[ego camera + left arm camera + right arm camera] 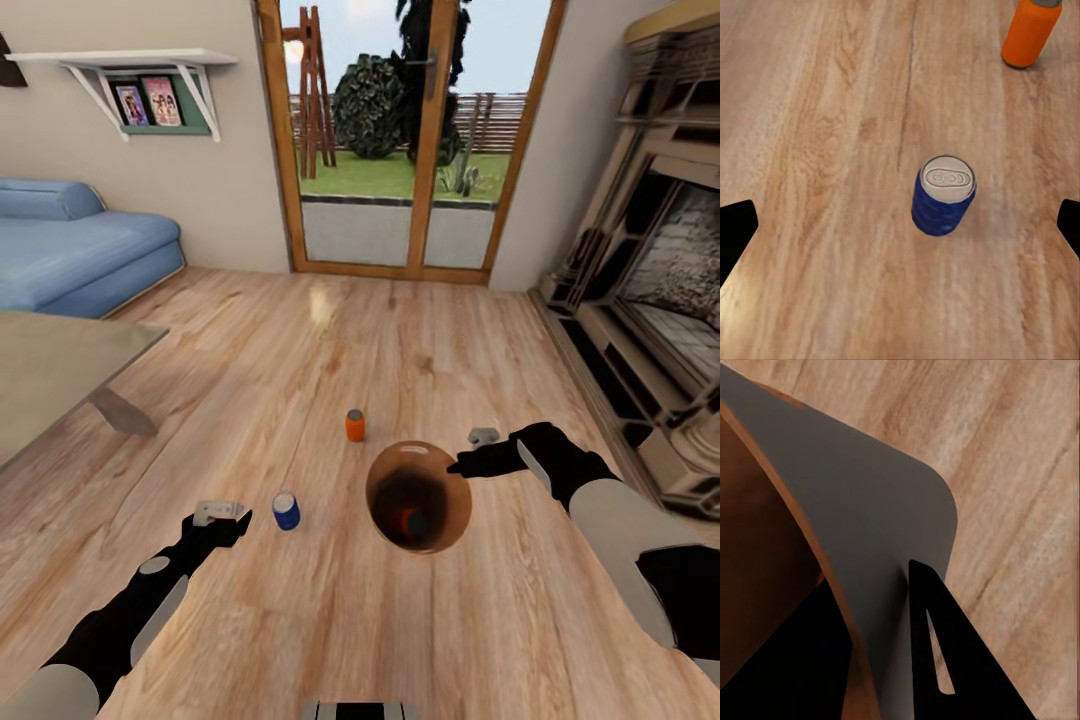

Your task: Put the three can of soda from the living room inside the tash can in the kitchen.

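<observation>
1. On the floor (420, 330) ahead of me stand two cans: the near can (286, 511) to my left and the far can (355, 425) further on, well apart.
2. The tash can (445, 505) hangs right of the near can, with a third can (409, 522) lying inside it.
3. My right pincer (462, 465) sits at the bin's right rim; my left pincer (240, 518) is just left of the near can.
4. The desk (60, 385) and sofa (80, 255) lie far left, the glass doors (400, 150) straight ahead, the fireplace (660, 290) right.

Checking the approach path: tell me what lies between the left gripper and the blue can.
Nothing but bare wood floor lies between the left gripper and the blue can, seen in the left wrist and head views.
</observation>
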